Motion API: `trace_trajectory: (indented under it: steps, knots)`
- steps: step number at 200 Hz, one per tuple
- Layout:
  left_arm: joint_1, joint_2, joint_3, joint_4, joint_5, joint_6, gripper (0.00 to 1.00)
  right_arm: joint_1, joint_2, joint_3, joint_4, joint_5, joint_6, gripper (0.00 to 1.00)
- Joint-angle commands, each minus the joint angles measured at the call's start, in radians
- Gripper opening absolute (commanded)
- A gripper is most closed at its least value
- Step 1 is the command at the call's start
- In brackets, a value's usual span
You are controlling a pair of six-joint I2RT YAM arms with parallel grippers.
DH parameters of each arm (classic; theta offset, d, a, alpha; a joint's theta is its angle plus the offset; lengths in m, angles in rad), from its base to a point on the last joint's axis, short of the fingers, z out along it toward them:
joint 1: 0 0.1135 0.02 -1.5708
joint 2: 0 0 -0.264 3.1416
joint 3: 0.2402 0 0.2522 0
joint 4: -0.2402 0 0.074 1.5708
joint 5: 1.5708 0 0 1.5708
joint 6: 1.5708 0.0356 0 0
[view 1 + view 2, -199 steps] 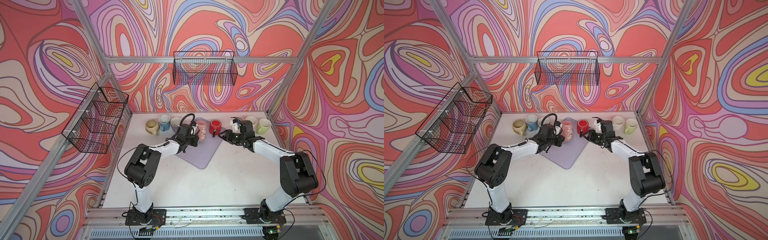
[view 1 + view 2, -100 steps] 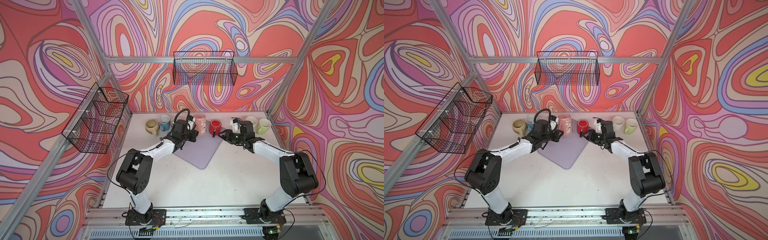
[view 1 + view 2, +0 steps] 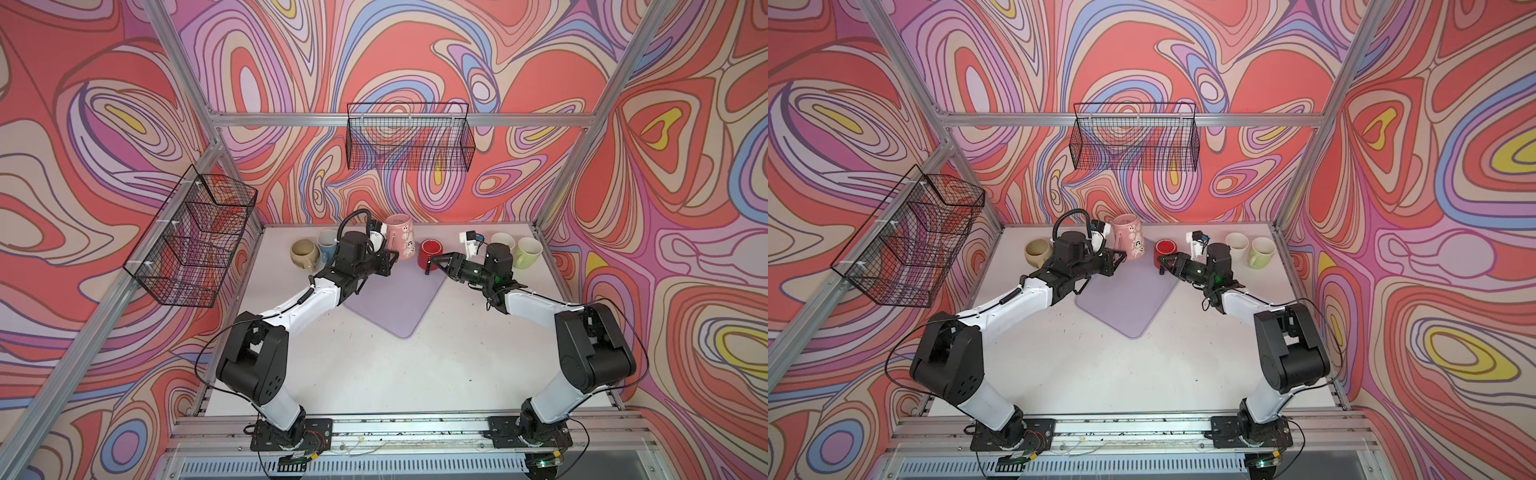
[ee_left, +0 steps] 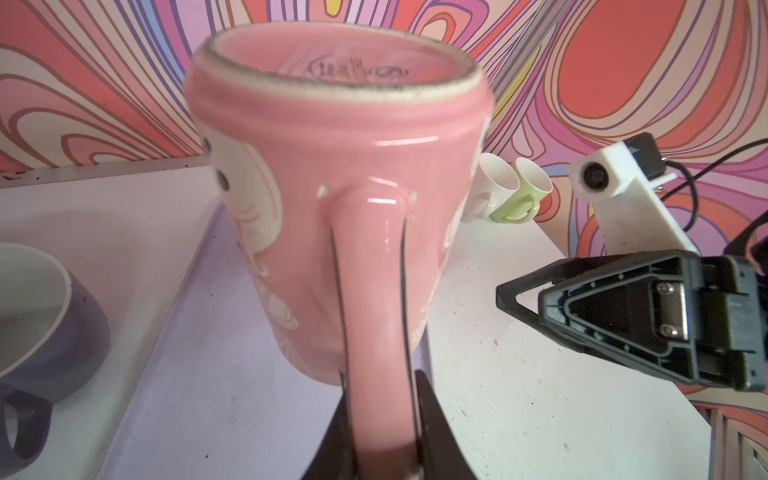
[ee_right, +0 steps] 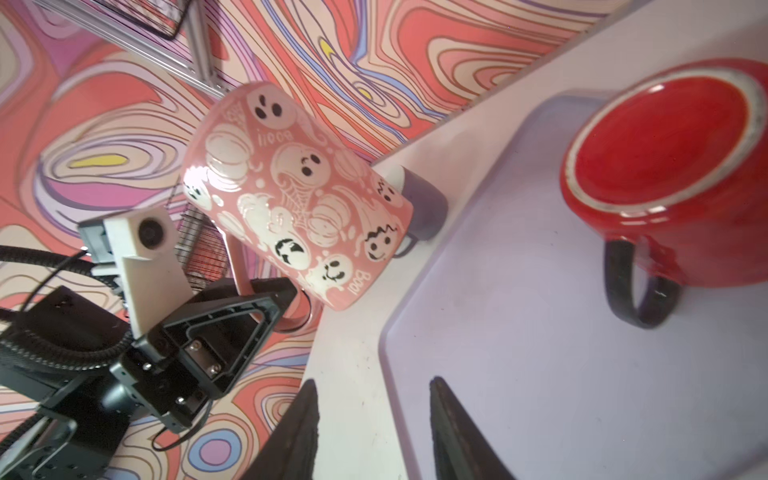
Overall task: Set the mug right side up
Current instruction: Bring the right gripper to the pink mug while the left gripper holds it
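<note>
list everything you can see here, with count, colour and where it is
pink mug: 1, pink with white ghosts, tilted base up at the mat's back corner
red mug: 1, red with black handle, upside down on the mat
purple mug: 1, purple, upright beside the pink mug
beige mug: 1, beige, back left of table
blue mug: 1, blue, next to the beige mug
white mug: 1, white, back right
green mug: 1, light green, next to the white mug
mat: 1, lilac, mid-back of table
wire baskets: 2, black, back wall and left wall
table: 1, white
left gripper: 1, black, shut on the pink mug's handle
right gripper: 1, black, open by the red mug
</note>
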Motion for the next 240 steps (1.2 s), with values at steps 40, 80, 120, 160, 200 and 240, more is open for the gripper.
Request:
trace_trajectory:
  steps: [40,80,120,160,200,240]
  knots:
    - [0.002,-0.095,0.087,0.133,0.053,-0.003,0.0,0.0,0.074,-0.023,0.336,-0.124,0.147,0.46]
    - [0.001,-0.115,0.115,0.132,0.071,-0.017,0.0,0.002,0.162,-0.01,0.584,-0.149,0.301,0.47]
    - [-0.001,-0.137,0.125,0.13,0.084,-0.031,0.0,0.019,0.262,0.022,0.801,-0.149,0.429,0.49]
    - [-0.009,-0.15,0.133,0.123,0.089,-0.035,0.0,0.032,0.308,0.073,0.923,-0.137,0.505,0.51]
    - [-0.021,-0.153,0.142,0.12,0.093,-0.036,0.0,0.068,0.352,0.165,0.923,-0.143,0.518,0.51]
    - [-0.02,-0.154,0.13,0.127,0.095,-0.039,0.0,0.097,0.38,0.243,0.924,-0.127,0.531,0.51]
